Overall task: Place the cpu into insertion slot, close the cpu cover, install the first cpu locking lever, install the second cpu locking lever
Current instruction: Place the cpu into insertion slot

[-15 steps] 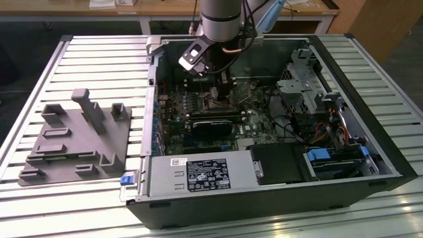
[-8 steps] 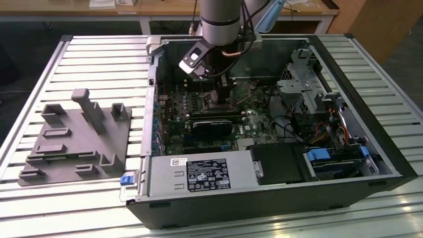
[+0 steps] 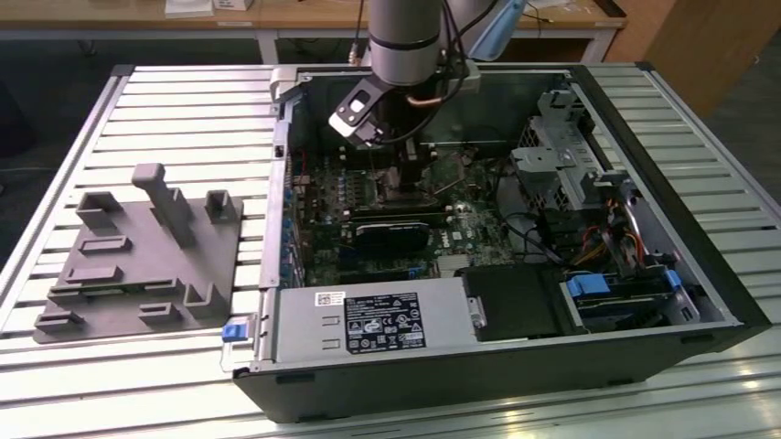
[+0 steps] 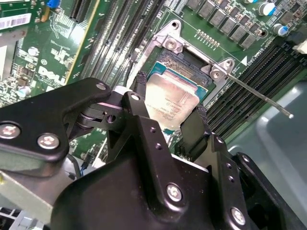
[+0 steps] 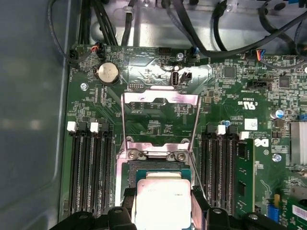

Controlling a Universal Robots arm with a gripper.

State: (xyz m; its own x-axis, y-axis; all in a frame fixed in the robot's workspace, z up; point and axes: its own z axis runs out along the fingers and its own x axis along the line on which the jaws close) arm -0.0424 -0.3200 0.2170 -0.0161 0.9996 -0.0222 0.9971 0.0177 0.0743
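Claw is closed on the chip, one black finger pressed to each of two opposite edges, silver face up. In the first wrist view the claw holds the chip over the near part of the socket, whose dark centre shows just beyond the fingertips. Cannot tell whether the chip touches the socket or hangs just above it. In the second wrist view the uncovered part of the socket lies just past the chip's far edge. Cover frame is swung open, away from the claw, hinged at the socket's far side. A thin wire lever runs along each side of the open frame; one lever sticks out free past the socket corner. Long black memory slots flank the claw on both sides. Exterior view: arm reaches down into the open computer case, claw low over the green board. Grey block sits on the table outside the case, well apart from the claw.
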